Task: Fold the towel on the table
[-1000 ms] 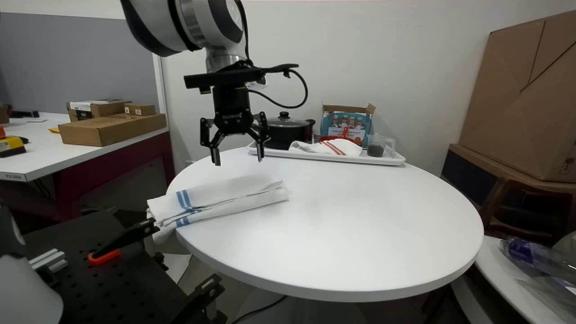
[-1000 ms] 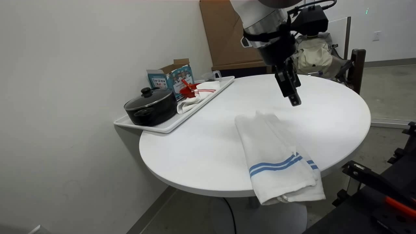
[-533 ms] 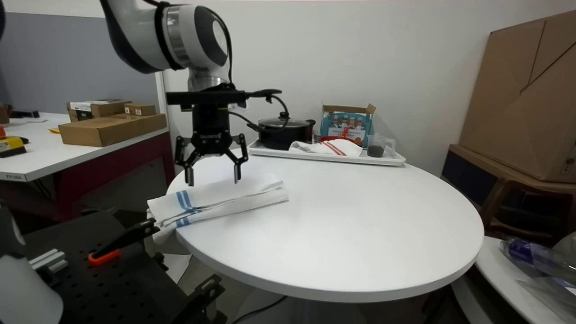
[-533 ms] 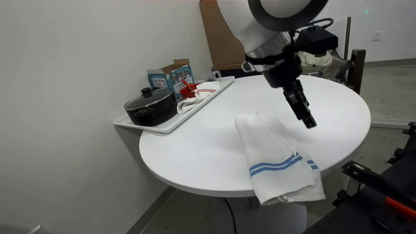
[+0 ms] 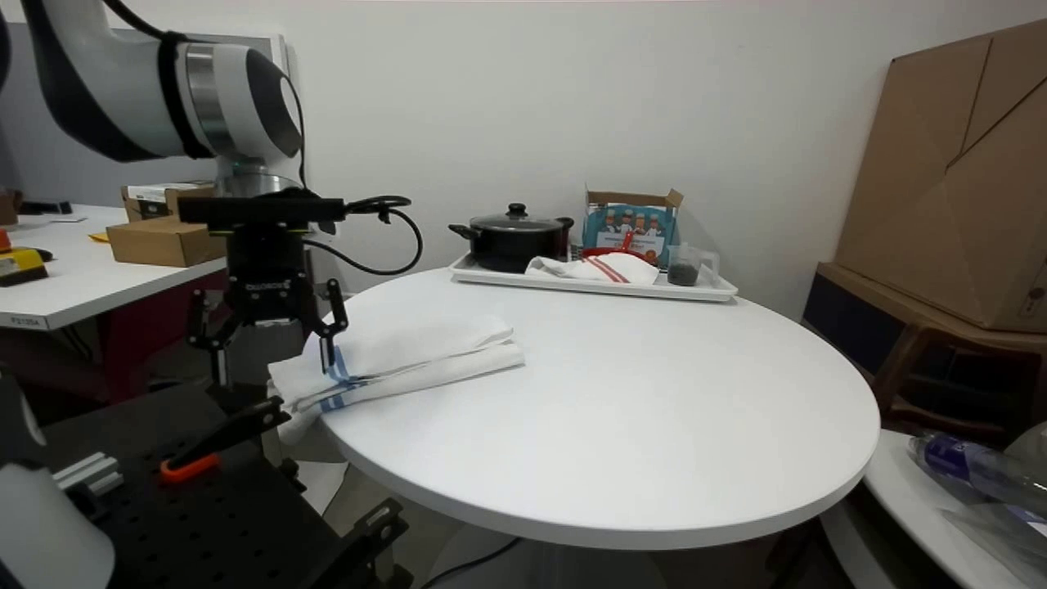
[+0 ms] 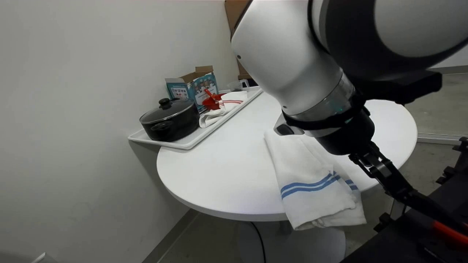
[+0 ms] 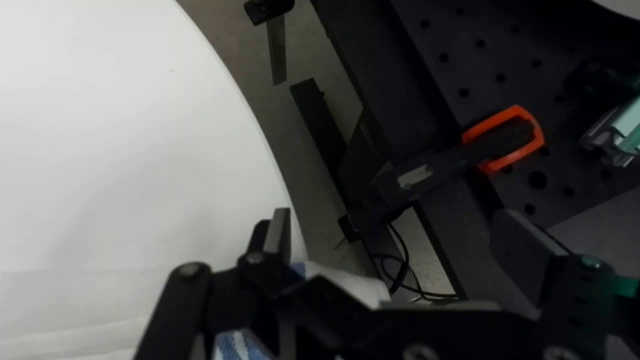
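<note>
Towel (image 6: 310,197) overhangs table (image 6: 219,171); fingers (image 7: 522,257) stand wide apart

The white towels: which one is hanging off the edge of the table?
The blue-striped towel. One end dangles past the edge of the round table, while the red-striped towel sits on the white tray.

At one end of the white tray (image 6: 193,138) sits a black lidded pot (image 6: 170,122), at the other a clear cup (image 5: 683,267). Between them the tray holds a red-striped cloth (image 5: 601,269), a red item (image 6: 211,103) and an open blue box (image 5: 628,219). In an exterior view, a tall brown carton (image 5: 949,180) and a plastic bottle (image 5: 973,464) show beyond the tray's cup end, smaller boxes (image 5: 155,244) beyond its pot end.
</note>
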Motion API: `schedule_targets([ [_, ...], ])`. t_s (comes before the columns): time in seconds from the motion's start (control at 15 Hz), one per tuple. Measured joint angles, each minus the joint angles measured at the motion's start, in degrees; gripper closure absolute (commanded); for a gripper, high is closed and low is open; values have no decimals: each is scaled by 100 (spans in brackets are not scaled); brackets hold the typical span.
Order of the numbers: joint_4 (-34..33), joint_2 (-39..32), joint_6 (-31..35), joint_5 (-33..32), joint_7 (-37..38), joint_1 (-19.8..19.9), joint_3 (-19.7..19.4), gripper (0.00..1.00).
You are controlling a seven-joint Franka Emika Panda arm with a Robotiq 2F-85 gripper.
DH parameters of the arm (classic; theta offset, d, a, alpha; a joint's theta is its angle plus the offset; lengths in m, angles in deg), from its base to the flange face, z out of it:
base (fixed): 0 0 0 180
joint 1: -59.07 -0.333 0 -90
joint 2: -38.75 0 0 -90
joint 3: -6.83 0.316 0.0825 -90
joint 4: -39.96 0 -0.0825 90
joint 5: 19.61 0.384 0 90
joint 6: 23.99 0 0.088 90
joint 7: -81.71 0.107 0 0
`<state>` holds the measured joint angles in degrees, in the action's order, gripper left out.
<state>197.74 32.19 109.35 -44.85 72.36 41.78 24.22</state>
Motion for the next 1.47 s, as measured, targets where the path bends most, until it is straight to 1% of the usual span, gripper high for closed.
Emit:
schedule_targets([
  [0.13,1,-76,306,-514,500,-158,16,0],
  [0.47,1,-332,1215,-1955,2351,-294,-122,0],
  [0.73,1,-489,1432,-2853,3543,-329,-246,0],
  [0.93,3,-632,1436,-3160,4022,-343,-253,0],
  [1.2,0,-871,1525,-3134,4111,-347,-248,0],
  [1.27,-3,-917,1568,-3134,4124,-347,-248,25],
  [1.33,-10,-958,1609,-3136,4160,-349,-248,26],
  [1.47,-38,-1036,1638,-3243,4328,-351,-253,40],
])
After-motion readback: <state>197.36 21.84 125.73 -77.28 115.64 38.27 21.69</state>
